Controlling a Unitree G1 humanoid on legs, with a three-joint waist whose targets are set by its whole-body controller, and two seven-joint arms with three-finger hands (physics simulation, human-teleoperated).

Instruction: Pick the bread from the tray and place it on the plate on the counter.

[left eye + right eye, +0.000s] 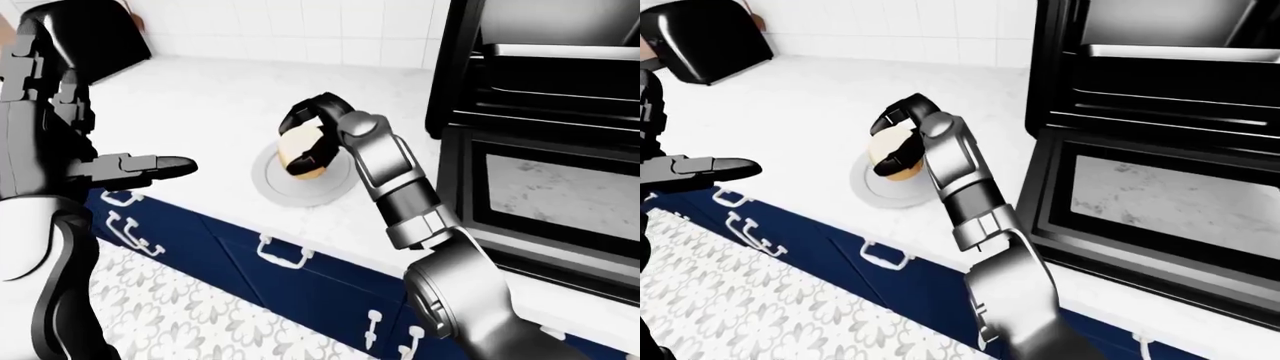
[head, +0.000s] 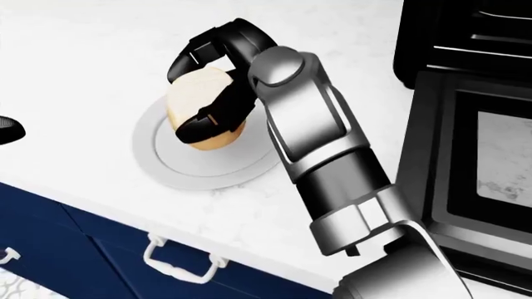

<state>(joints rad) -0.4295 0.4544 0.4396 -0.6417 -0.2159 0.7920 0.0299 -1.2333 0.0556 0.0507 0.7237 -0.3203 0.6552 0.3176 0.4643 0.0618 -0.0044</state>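
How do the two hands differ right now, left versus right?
The right hand has its black fingers closed round the bread, while the left hand holds nothing, its fingers stretched out flat.
The right hand is over the plate on the counter; the left hand hangs off the counter's edge, above the blue drawers.
Both hands are black and in view together in the left-eye view.
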